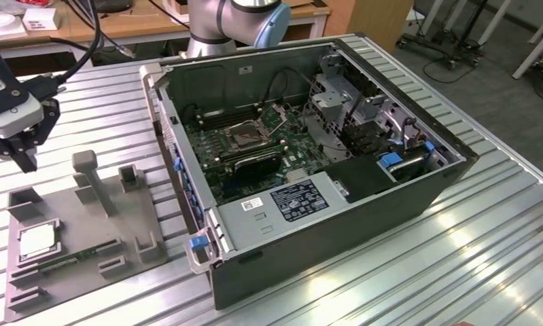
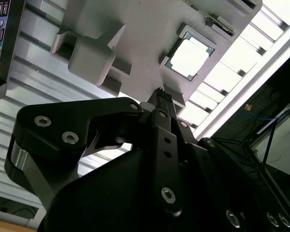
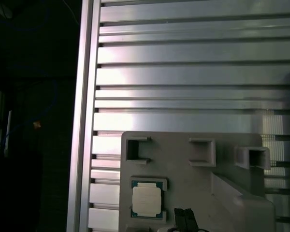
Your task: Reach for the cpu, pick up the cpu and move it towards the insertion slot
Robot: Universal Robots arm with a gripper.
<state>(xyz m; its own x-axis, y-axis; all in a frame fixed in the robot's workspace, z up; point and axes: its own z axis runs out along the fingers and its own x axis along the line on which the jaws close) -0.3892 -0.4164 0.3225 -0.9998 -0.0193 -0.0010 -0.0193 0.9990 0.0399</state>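
Note:
The cpu (image 1: 37, 239) (image 2: 189, 57) (image 3: 146, 199), a flat silvery square chip, lies in a recess of the grey holder plate (image 1: 76, 217) (image 3: 183, 183) on the exterior view's left. My gripper (image 1: 24, 161) (image 2: 159, 93) (image 3: 185, 216) hangs above that plate's far end, a short way from the chip and not touching it. Its black fingers are shut together with nothing between them. The insertion slot (image 1: 249, 134), a metal-framed square socket with a dark centre, sits on the green motherboard inside the open computer case.
The open case (image 1: 281, 204) lies on its side on the slatted aluminium table (image 1: 461, 258). Grey posts (image 1: 88, 173) and brackets rise from the holder plate near the gripper. A green memory stick (image 1: 72, 260) lies beside the cpu. The table edge (image 3: 84, 121) runs close to the plate.

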